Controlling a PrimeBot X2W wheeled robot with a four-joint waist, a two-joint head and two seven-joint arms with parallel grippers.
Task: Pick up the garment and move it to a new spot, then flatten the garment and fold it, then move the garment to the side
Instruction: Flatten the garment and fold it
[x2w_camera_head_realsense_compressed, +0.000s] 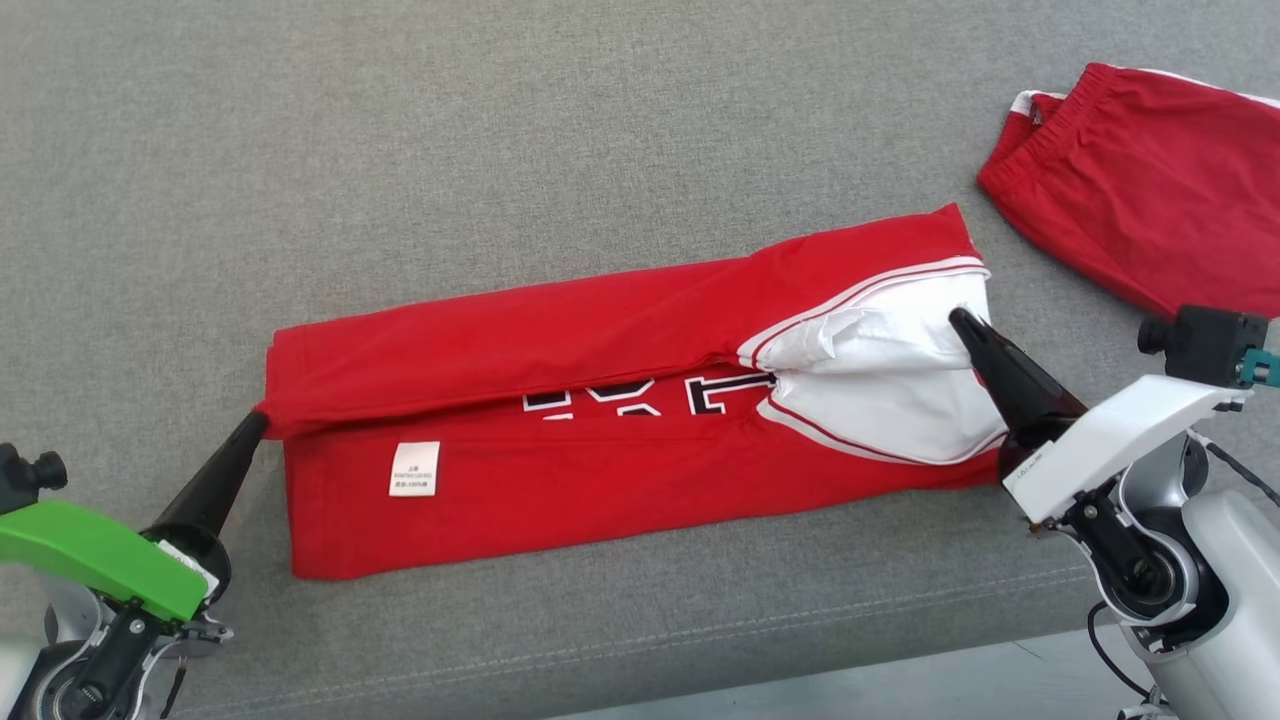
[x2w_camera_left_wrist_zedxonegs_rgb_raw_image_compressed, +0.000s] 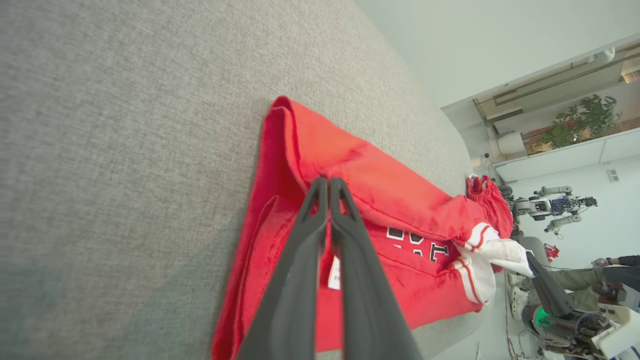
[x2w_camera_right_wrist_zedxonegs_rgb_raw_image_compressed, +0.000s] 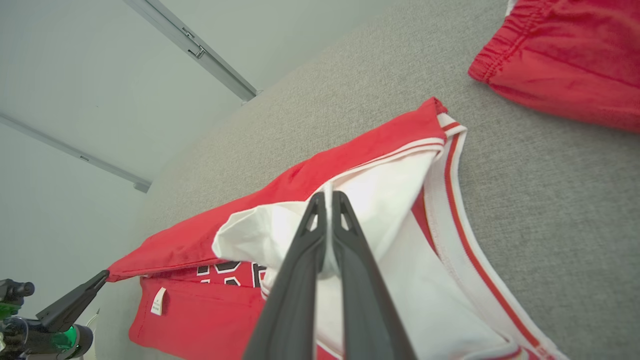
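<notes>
On the grey cushion (x2w_camera_head_realsense_compressed: 300, 150), mid-frame, lies the red garment (x2w_camera_head_realsense_compressed: 560, 350), long side across our view, with its far half flapped over toward us. The left gripper (x2w_camera_head_realsense_compressed: 256, 424) is pinched tight on the red fold edge at the left end. The right gripper (x2w_camera_head_realsense_compressed: 957, 318) is closed on the white sleeve cloth (x2w_camera_head_realsense_compressed: 880, 360) at the right end.

We judge this as mid-fold. To do it well, move both ends together, pull the edge taut so nothing sags between, lay the flap square on the near hem, and let go only once it is flat. The white cloth looks bunched at the right, so we'd smooth that first.

We can't tell how many layers each pinch has. The black lettering (x2w_camera_head_realsense_compressed: 640, 395) is half covered, and the label (x2w_camera_head_realsense_compressed: 414, 468) print is too small to read. The red shorts (x2w_camera_head_realsense_compressed: 1150, 170) at top right are cut off by the frame.
</notes>
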